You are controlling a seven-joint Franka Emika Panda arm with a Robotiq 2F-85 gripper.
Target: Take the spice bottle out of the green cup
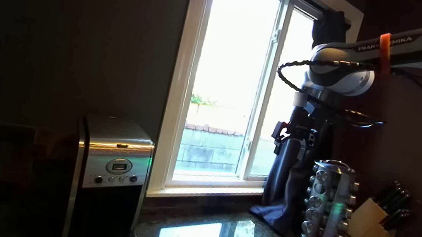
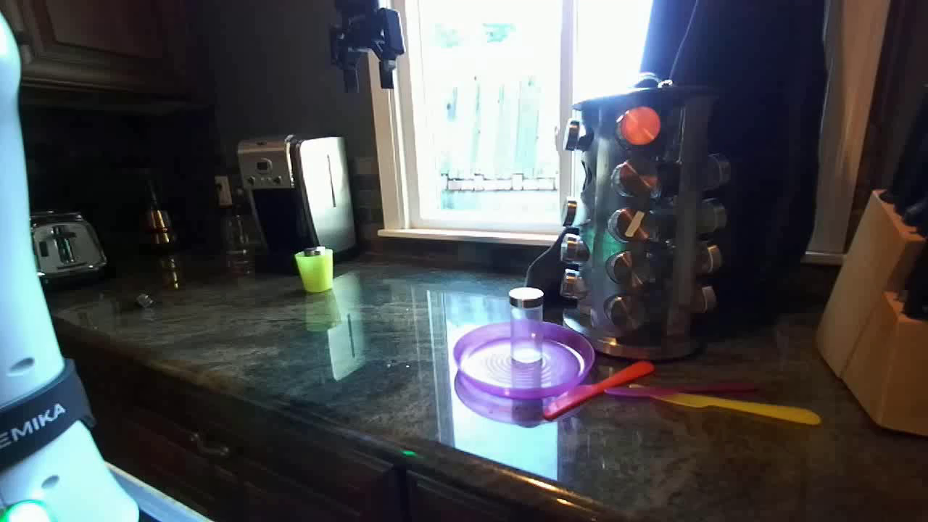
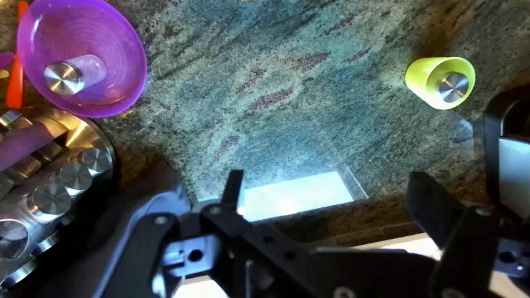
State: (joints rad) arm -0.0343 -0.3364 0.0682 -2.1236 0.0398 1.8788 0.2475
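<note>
Hanging with jaws parted and empty, the gripper [image 3: 327, 180] is high above the cup [image 3: 421, 78] and off it toward the rack [image 1: 336, 208], so reaching the bottle [image 3: 454, 87], roughly upright inside the cup, should mean going across, then down

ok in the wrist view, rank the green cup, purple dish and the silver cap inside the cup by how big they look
1. Purple dish, clearly largest
2. Green cup
3. Silver cap, smallest
</note>
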